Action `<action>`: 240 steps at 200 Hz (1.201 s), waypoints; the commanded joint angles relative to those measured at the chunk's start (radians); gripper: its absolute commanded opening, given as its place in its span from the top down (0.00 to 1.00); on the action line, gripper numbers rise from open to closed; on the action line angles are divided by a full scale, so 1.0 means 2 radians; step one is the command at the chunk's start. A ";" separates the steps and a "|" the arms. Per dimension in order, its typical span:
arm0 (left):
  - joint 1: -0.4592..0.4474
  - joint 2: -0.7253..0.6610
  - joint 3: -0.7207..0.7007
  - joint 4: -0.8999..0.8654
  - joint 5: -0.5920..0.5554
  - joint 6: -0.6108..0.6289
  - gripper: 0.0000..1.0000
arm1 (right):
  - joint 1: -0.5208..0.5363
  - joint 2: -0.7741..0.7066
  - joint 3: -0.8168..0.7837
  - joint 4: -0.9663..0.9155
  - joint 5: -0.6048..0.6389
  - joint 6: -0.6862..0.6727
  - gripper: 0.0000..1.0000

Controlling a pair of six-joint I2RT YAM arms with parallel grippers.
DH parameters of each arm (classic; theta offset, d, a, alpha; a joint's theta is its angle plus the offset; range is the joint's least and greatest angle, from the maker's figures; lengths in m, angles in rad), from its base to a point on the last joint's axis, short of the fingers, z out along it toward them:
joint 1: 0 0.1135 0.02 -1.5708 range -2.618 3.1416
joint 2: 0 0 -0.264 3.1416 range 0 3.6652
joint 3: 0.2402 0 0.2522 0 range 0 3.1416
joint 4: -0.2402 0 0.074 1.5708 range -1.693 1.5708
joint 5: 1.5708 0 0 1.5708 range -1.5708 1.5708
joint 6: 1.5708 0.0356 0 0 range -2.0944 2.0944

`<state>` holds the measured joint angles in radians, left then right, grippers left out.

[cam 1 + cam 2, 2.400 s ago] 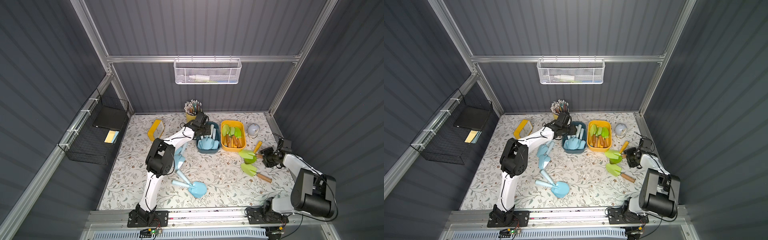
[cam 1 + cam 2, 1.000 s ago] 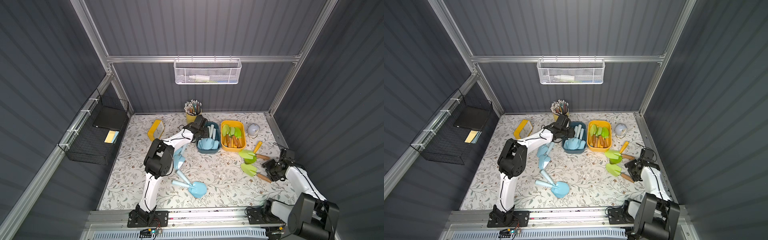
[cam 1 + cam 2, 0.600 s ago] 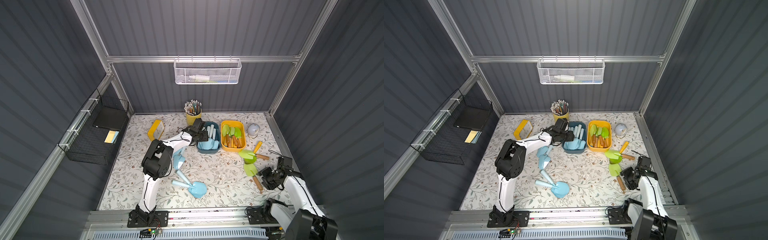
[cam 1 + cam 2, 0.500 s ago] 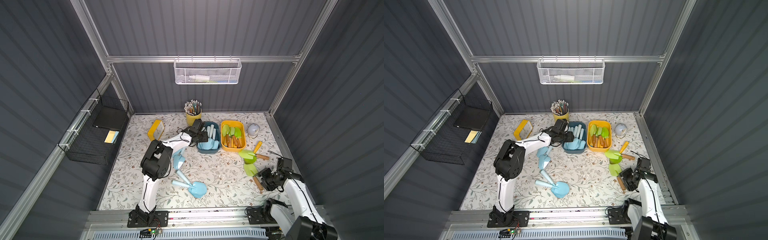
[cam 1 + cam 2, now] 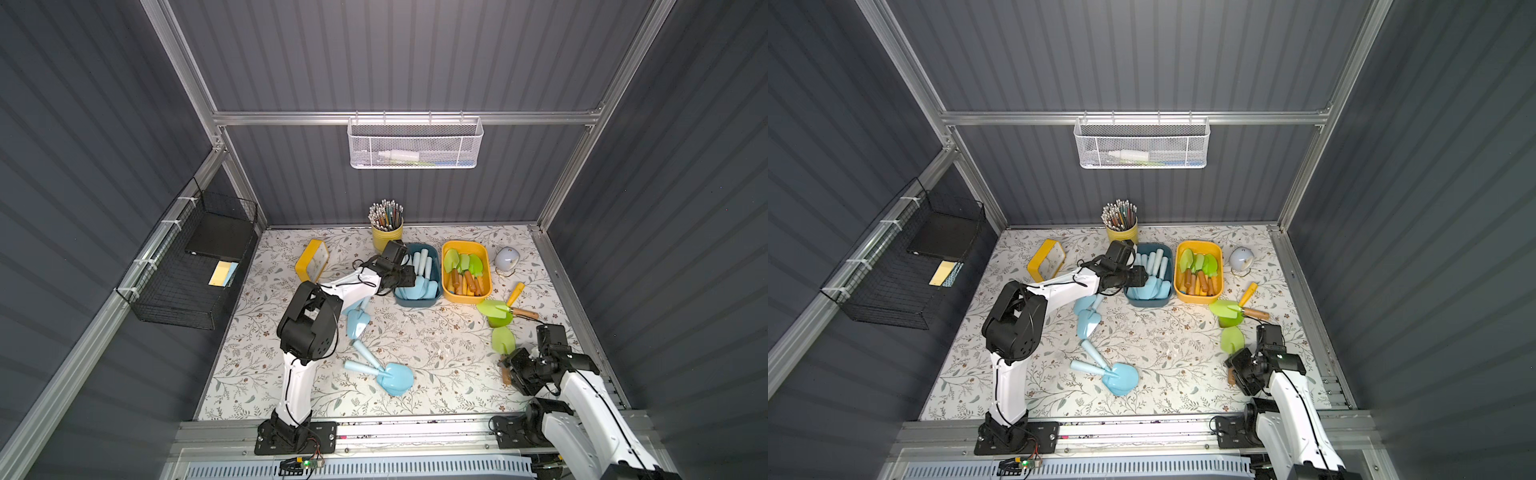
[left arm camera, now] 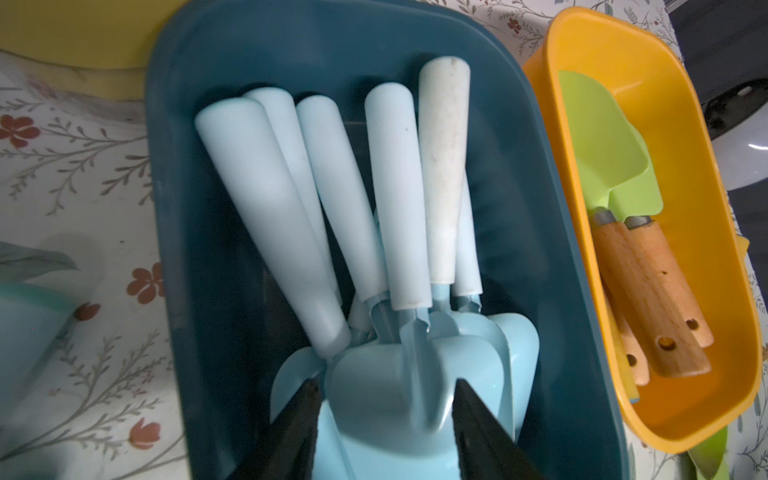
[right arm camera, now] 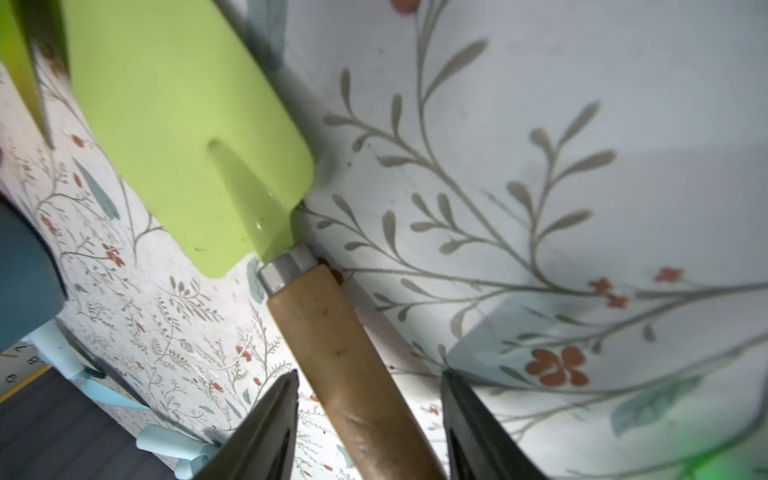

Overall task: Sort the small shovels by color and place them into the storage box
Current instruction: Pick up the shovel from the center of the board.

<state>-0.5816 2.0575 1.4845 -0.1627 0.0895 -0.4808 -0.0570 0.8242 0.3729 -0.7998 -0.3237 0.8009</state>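
**A:** What is on the left of the worktop (image 5: 436,345)?

**B:** Loose pale blue shovels (image 5: 358,323) lie beside the left arm, and two more cross near the front edge. Just right of them, the left hand (image 6: 384,392) hangs over the near end of the dark blue box (image 5: 417,302). Its fingers stand half apart, one at each edge of a pale blue blade (image 6: 386,374). I cannot tell whether they grip it. More pale blue shovels fill that box, with their handles towards the back wall.

**A:** And further right?

**B:** The yellow box (image 5: 466,297) sits just beside the blue one and holds green shovels (image 5: 463,262) with brown handles. Two loose green shovels (image 5: 494,311) overlap on the worktop near its front right corner. Nearer the front lies a single green shovel (image 5: 503,340). Its brown handle runs between the fingers of the right hand (image 7: 368,378). Those fingers stand apart, not closed on the handle, with a clear gap on one side.
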 commanded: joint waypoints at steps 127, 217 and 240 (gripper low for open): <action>-0.001 -0.025 -0.008 0.010 0.023 0.026 0.46 | 0.119 0.118 0.088 0.017 0.078 0.049 0.88; 0.004 -0.021 -0.001 0.022 0.023 0.016 0.46 | 0.213 0.231 0.322 -0.045 0.152 -0.003 0.90; 0.008 -0.025 -0.001 0.024 0.018 0.010 0.46 | 0.216 0.311 0.414 -0.046 0.153 -0.057 0.90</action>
<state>-0.5774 2.0426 1.4685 -0.1280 0.1238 -0.4522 0.3672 1.3212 1.0630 -0.8703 -0.0662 0.8131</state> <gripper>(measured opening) 0.539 0.262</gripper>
